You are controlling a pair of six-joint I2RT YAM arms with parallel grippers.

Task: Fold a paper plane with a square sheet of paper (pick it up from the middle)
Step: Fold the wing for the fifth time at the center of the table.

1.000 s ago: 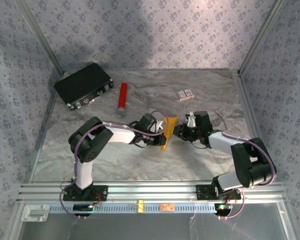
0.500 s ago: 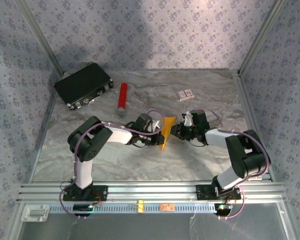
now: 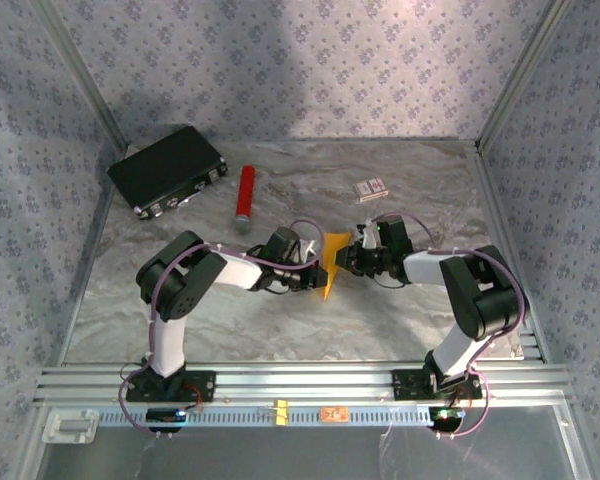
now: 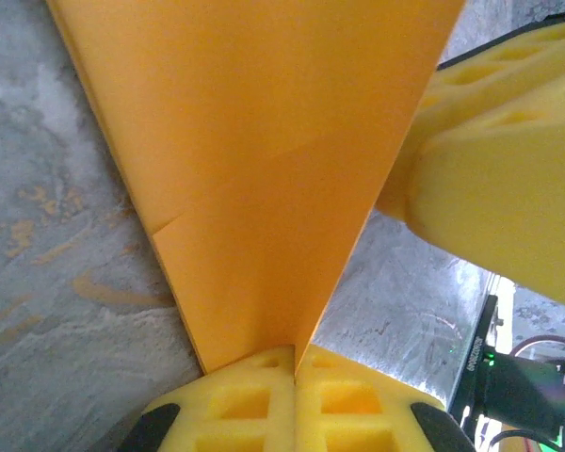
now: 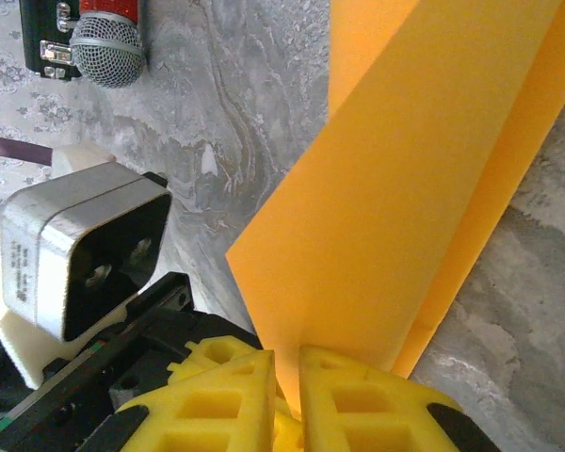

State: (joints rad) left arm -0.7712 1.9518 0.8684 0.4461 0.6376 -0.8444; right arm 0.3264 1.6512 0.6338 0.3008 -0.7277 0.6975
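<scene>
**Left gripper pinching the paper: tear and slip risks**

My left gripper (image 4: 295,363) is clamped tight on the narrow end of the folded paper (image 4: 264,141). My right gripper (image 5: 284,363) is part open, with another edge of the sheet between the pads. The paper is held up on edge between them, on the near side of the mic (image 3: 245,198) and to its right.

I judge the main danger to be my arms moving out of step. A pull apart or a twist could tear the thin sheet at the pinch, or buckle it. My left grip sits near the edge, so the paper might slip and the layers fan open, spoiling the crease line.

The paper carries no print. The box (image 3: 371,188), right of the mic, has red-and-white markings too small to read. I can read nothing on the case (image 3: 168,168), left of the mic.
</scene>
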